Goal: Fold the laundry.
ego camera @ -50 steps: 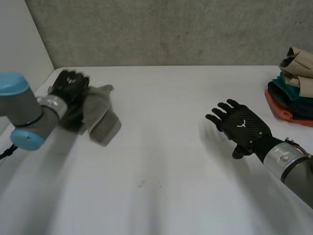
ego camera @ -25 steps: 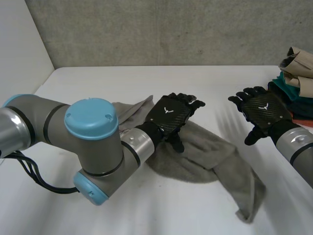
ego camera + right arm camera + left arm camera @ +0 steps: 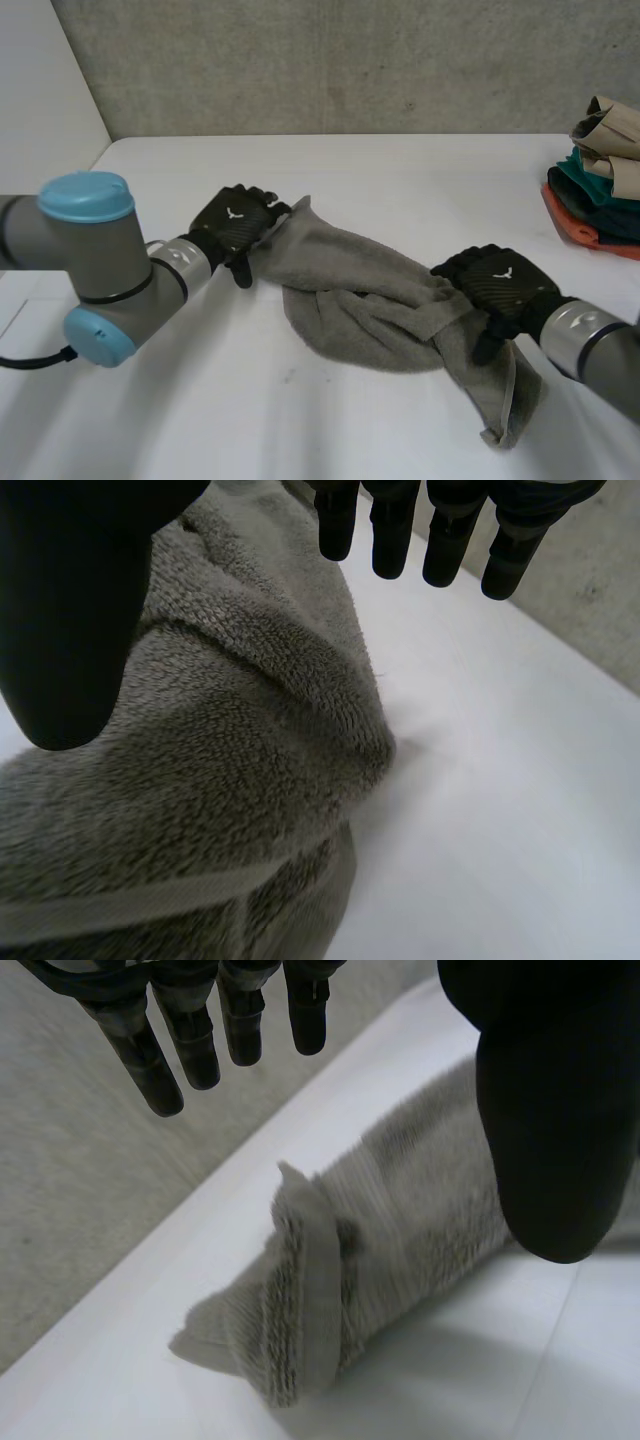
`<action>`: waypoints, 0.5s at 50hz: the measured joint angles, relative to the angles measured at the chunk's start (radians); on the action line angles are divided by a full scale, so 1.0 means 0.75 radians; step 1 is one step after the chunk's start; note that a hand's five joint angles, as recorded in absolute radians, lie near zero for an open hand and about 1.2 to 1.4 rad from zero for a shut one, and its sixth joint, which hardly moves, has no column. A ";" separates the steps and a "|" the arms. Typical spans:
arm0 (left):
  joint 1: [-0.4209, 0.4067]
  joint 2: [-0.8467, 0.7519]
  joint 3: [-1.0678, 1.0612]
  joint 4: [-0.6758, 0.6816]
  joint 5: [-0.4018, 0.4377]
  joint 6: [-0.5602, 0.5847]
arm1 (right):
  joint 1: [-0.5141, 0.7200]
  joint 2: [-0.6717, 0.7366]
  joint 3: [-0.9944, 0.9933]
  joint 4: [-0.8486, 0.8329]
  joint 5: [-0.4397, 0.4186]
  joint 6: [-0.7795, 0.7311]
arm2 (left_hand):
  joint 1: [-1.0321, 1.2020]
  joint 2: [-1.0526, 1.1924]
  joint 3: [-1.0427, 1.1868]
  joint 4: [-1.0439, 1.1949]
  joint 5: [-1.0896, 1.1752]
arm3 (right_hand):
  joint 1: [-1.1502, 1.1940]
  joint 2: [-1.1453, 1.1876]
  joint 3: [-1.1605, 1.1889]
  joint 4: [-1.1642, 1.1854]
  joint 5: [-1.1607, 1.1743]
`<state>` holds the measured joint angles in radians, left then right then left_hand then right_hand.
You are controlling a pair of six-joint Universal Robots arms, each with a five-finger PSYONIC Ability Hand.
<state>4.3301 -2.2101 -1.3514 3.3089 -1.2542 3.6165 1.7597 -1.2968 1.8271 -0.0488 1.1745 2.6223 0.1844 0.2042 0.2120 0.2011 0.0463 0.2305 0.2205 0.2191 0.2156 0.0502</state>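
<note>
A grey towel (image 3: 370,300) lies crumpled across the middle of the white table (image 3: 350,160), one end trailing toward the front right. My left hand (image 3: 232,220) hovers at the towel's far left corner, open; in the left wrist view its fingers (image 3: 200,1040) are straight and that corner of the towel (image 3: 400,1250) lies loose beneath the palm. Over the towel's right part, near the bunched edge, my right hand (image 3: 500,285) is open too. Seen from the right wrist, the thumb (image 3: 70,610) and fingers spread above the towel's plush fold (image 3: 230,760) without pinching it.
A stack of folded clothes (image 3: 600,170) in tan, teal and orange sits at the table's far right edge. A grey concrete wall runs behind the table.
The left arm swept the towel from the far left to the middle, let it go and drew back to its left corner. The right hand came down over the towel's right part.
</note>
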 measured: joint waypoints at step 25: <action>-0.156 0.237 0.054 -0.093 -0.317 0.031 | 0.033 -0.143 -0.128 -0.208 0.177 -0.059 | 1.315 1.320 1.300 1.328 1.242 | 1.108 1.254 1.287 1.306 1.224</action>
<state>4.2129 -2.0327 -1.3112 3.2389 -1.4919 3.6397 1.7841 -1.4043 1.7309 -0.2050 1.3070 2.5779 1.1710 1.1943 1.1873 1.1971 0.9779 1.0618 1.1611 1.1846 1.1954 0.9684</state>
